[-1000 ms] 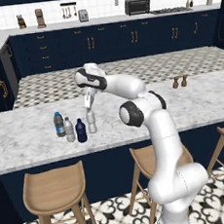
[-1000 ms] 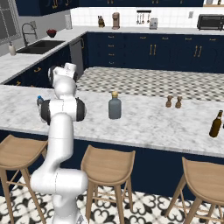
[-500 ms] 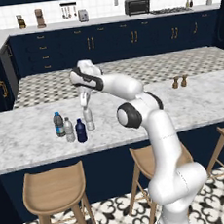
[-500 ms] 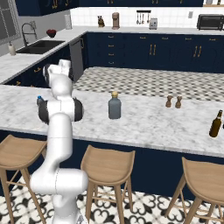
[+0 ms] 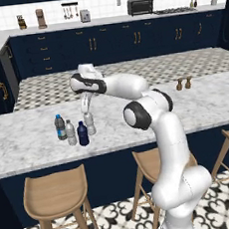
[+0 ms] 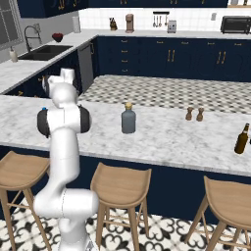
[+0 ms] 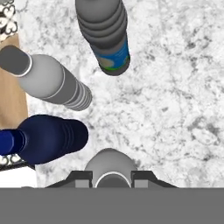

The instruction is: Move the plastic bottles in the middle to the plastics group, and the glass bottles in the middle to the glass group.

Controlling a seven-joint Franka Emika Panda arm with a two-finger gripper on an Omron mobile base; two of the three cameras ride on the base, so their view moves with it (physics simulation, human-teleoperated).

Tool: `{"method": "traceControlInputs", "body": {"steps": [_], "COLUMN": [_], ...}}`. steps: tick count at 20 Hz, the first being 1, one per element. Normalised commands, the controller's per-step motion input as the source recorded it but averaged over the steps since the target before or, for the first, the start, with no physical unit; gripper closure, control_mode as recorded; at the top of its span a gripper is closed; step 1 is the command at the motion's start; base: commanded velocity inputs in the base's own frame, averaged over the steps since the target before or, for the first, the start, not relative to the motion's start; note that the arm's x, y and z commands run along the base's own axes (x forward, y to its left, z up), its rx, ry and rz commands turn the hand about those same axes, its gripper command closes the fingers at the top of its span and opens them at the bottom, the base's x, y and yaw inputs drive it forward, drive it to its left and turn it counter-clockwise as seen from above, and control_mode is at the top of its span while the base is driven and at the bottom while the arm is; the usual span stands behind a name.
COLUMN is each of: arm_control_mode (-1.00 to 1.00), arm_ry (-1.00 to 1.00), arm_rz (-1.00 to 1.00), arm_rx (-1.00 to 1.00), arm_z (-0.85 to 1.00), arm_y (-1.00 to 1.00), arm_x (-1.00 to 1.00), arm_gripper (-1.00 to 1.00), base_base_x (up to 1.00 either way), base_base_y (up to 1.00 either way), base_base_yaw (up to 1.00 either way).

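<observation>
Left base view: white marble counter [image 5: 34,140], navy cabinets behind. The arm reaches left (hand pointing down), gripper [image 5: 87,108] closed on the clear bottle [image 5: 90,123], beside the navy bottle [image 5: 82,134].

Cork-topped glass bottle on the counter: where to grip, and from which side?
Judging by shape: take the glass bottle by its narrow neck under the cork, from above. It stands upright and alone on the counter, and its body looks too wide for the jaws. The gripper is at the plastic bottles.
</observation>
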Motion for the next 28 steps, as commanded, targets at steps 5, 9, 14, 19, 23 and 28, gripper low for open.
{"method": "traceControlInputs", "body": {"steps": [5,9,14,19,23,28], "arm_control_mode": [-1.0,-1.0,-1.0,-1.0,-1.0,-1.0], "arm_ry": [-0.12,-0.03,0.0,0.0,0.0,-0.02], "arm_rz": [0.0,0.0,0.0,0.0,0.0,0.0], "arm_rx": [0.08,0.0,0.0,0.0,0.0,0.0], "arm_z": [-0.1,-0.05,0.0,0.0,0.0,0.08], "arm_y": [0.0,0.0,0.0,0.0,0.0,0.0], "arm_x": [-0.14,0.0,0.0,0.0,0.0,0.0], "arm_gripper": [1.0,1.0,1.0,-1.0,-1.0,-1.0], "base_base_x": [0.0,0.0,0.0,0.0,0.0,0.0], "base_base_y": [0.0,0.0,0.0,0.0,0.0,0.0], "base_base_yaw": [0.0,0.0,0.0,0.0,0.0,0.0]}}
